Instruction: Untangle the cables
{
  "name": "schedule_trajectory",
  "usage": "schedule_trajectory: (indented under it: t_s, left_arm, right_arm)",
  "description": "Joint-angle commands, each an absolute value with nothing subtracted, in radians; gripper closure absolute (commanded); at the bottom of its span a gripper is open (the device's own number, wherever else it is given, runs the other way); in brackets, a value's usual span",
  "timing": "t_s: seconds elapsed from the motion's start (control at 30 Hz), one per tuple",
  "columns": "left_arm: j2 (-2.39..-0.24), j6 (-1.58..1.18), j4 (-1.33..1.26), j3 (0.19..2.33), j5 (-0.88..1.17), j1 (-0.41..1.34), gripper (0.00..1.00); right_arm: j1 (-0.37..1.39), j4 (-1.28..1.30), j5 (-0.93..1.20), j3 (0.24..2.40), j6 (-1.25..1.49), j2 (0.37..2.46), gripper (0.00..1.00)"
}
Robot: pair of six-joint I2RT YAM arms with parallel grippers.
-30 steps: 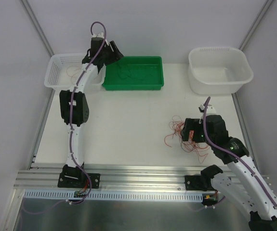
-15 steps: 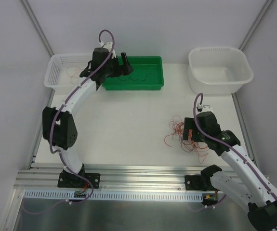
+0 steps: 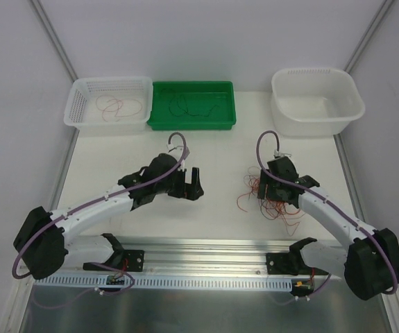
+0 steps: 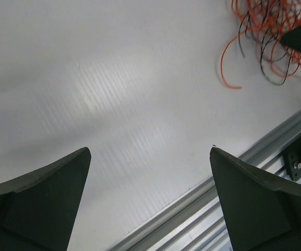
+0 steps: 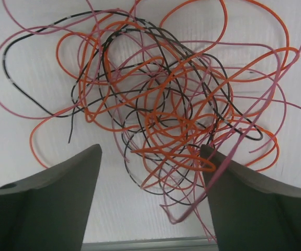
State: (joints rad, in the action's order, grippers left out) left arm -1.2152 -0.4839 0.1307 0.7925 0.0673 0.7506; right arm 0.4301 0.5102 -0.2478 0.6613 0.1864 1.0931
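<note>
At the table's 11 o'clock a basket holds pinkish cables; at 12 a tray holds dark cables. Sorting looks partly done, with the tangle left at 4 o'clock. The left hand, spread and empty, hovers near the centre, with the tangle well apart at its 3 o'clock. The right hand hangs right over the tangle, fingers spread to either side, pinching nothing. Next, probably: lower, close on one cable at the tangle's edge, and draw it out slowly so the knot loosens.
</note>
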Motion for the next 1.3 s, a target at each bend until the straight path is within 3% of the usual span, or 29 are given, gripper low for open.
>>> schedule_trajectory:
  t_s: [0.0,0.03,0.1,0.17,0.2,0.27,0.6,0.9,1.27]
  left_arm:
    - [-1.117,-0.592,0.112,0.687,-0.035,0.813,0.01]
    - [-1.099,-0.607,0.109,0.667,-0.067,0.833,0.01]
    - [-1.092,-0.644,0.107,0.62,-0.087,0.873,0.01]
    - [-1.094,-0.676,0.103,0.594,-0.101,0.902,0.01]
    - [-1.097,-0.686,0.1,0.592,-0.104,0.908,0.01]
    - [-1.109,-0.704,0.091,0.598,-0.113,0.926,0.01]
    - [-1.209,-0.69,0.037,0.727,-0.12,0.94,0.01]
    - [-1.472,-0.678,-0.054,0.902,-0.117,0.94,0.05]
    - [-1.756,-0.658,-0.048,1.097,-0.247,0.939,0.25]
  right_arm:
    - [0.428,0.411,-0.276,0.644,0.233,1.135,0.24]
    - [0.434,0.402,-0.278,0.64,0.235,1.143,0.38]
    - [0.454,0.385,-0.265,0.64,0.232,1.161,0.51]
    - [0.509,0.371,-0.25,0.647,0.224,1.148,0.72]
    - [0.547,0.362,-0.227,0.65,0.221,1.134,0.88]
    - [0.578,0.339,-0.166,0.663,0.212,1.086,0.99]
    - [0.635,0.391,0.043,0.762,0.127,0.888,0.99]
    - [0.64,0.439,0.025,0.752,0.121,0.819,0.99]
    - [0.646,0.422,0.04,0.71,0.144,0.787,0.99]
